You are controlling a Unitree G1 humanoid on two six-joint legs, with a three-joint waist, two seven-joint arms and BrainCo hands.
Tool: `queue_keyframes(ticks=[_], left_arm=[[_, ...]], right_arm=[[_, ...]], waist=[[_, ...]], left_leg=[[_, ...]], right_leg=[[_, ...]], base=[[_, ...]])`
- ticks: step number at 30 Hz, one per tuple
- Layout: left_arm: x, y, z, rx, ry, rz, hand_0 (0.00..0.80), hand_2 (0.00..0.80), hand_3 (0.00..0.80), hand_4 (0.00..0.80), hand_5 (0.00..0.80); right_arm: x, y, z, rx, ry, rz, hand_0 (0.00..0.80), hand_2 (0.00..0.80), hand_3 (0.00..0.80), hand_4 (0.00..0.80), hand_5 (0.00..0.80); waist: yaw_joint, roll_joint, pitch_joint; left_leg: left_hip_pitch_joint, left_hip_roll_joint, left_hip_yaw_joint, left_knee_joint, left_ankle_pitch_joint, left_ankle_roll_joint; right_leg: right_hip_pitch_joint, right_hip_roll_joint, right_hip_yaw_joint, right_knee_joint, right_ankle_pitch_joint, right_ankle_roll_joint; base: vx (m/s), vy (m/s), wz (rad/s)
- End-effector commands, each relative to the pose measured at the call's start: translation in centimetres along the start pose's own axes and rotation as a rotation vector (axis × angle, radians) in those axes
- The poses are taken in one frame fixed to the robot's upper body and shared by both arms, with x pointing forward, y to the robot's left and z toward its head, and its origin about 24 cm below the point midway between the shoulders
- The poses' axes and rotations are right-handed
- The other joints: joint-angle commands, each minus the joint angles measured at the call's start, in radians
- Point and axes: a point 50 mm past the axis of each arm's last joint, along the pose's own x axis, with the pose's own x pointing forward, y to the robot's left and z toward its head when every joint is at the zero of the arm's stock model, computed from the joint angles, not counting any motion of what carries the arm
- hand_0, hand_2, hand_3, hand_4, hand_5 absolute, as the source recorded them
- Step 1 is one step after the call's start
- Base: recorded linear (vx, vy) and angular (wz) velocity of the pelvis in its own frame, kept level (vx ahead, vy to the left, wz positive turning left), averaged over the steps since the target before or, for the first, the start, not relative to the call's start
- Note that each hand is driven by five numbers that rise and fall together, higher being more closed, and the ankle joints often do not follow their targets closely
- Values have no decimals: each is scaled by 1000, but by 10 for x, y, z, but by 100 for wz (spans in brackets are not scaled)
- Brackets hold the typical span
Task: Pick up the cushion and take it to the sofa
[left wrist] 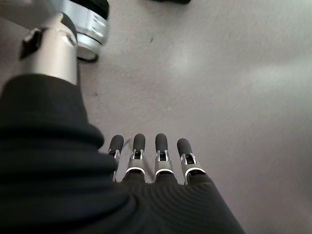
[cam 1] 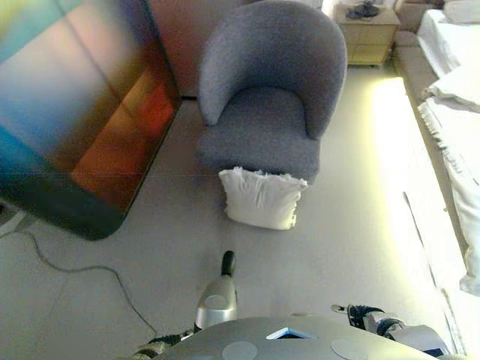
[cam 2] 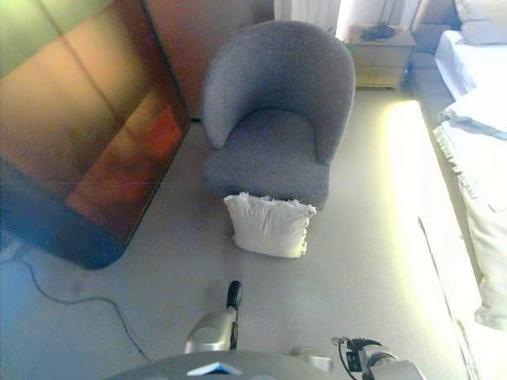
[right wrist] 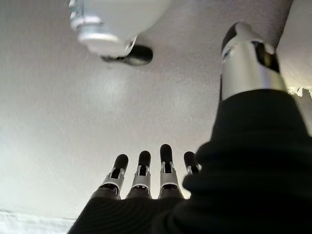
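Observation:
A white cushion (cam 1: 261, 197) with frilled edges stands on the grey carpet, leaning against the front of a grey round-backed armchair (cam 1: 266, 97). It also shows in the right eye view (cam 2: 268, 225). My left hand (left wrist: 161, 161) hangs low over bare carpet with its fingers straight and holds nothing. My right hand (right wrist: 141, 173) also hangs over bare carpet, fingers straight and empty. Both hands are well short of the cushion, on my side of it.
A large dark glossy panel (cam 1: 75, 112) leans at the left, close to the armchair. A bed with white linen (cam 1: 457, 97) runs along the right side. A wooden nightstand (cam 1: 367, 34) stands at the back right. Open carpet lies between me and the cushion.

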Motion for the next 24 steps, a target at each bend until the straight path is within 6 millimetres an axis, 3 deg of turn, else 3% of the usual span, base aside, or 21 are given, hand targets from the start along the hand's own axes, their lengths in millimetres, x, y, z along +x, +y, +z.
queue_keyframes(ticks=[1, 5, 7, 10, 13, 14, 16, 20, 24], left_arm=[[1, 21, 10, -16, -13, 36, 0, 0, 0, 0, 0], [-1, 33, 23, -41, -36, 68, 0, 0, 0, 0, 0], [-2, 40, 31, -37, -50, 99, 0, 0, 0, 0, 0], [-3, 47, 38, -54, -66, 130, 0, 0, 0, 0, 0], [-6, 50, 50, -75, -95, 130, 0, 0, 0, 0, 0], [-7, 50, 56, -97, -105, 130, 0, 0, 0, 0, 0], [-9, 49, 63, -106, -115, 122, 0, 0, 0, 0, 0], [-9, 41, 64, -104, -118, 101, 0, 0, 0, 0, 0], [-6, 37, 52, -150, -104, 97, 0, 0, 0, 0, 0]], right_arm=[[1, -3, -14, 23, 43, -13, 0, 0, 0, 0, 0], [1, 4, -14, -15, 2, 8, 0, 0, 0, 0, 0], [0, 7, -5, 17, -31, 25, 0, 0, 0, 0, 0], [-1, 7, 8, 34, -80, 25, 0, 0, 0, 0, 0], [-3, 9, 19, -15, -131, 30, 0, 0, 0, 0, 0], [-3, 10, 23, -15, -145, 32, 0, 0, 0, 0, 0], [-5, 10, 32, -12, -170, 33, 0, 0, 0, 0, 0], [-5, 11, 33, -3, -178, 39, 0, 0, 0, 0, 0], [-3, 11, 18, -26, -141, 42, 0, 0, 0, 0, 0]], waist=[[-5, -52, -45], [1, -105, -86], [1, -107, -99], [-15, -93, -103], [-36, -80, -93], [-42, -70, -85], [-53, -59, -61], [-88, -63, -37], [-91, -77, -56]], left_leg=[[-119, -7, 16, 111, 1, 36], [-102, -81, 21, 179, -87, 120], [-65, -103, 10, 175, -116, 142], [-3, -116, 10, 167, -153, 162], [48, -115, 29, 142, -157, 154], [86, -109, 37, 120, -158, 144], [127, -97, 44, 99, -173, 130], [181, -84, 56, 76, -206, 107], [201, -51, 62, 99, -216, 86]], right_leg=[[91, -88, -97, 116, -48, 96], [8, -159, -154, 303, 189, 193], [-88, -185, -173, 431, 277, 200], [-231, -188, -193, 531, 301, 182], [-312, -153, -258, 407, 226, 169], [-361, -160, -302, 344, 218, 163], [-415, -180, -340, 252, 228, 156], [-444, -231, -295, 77, 318, 181], [-348, -224, -297, -9, 283, 186]], base=[[521, 229, -46], [430, 168, -21], [404, 137, -1], [371, 113, -4], [279, 5, -14], [215, -57, 4], [163, -101, -25], [191, -145, -15], [250, -177, 28]])
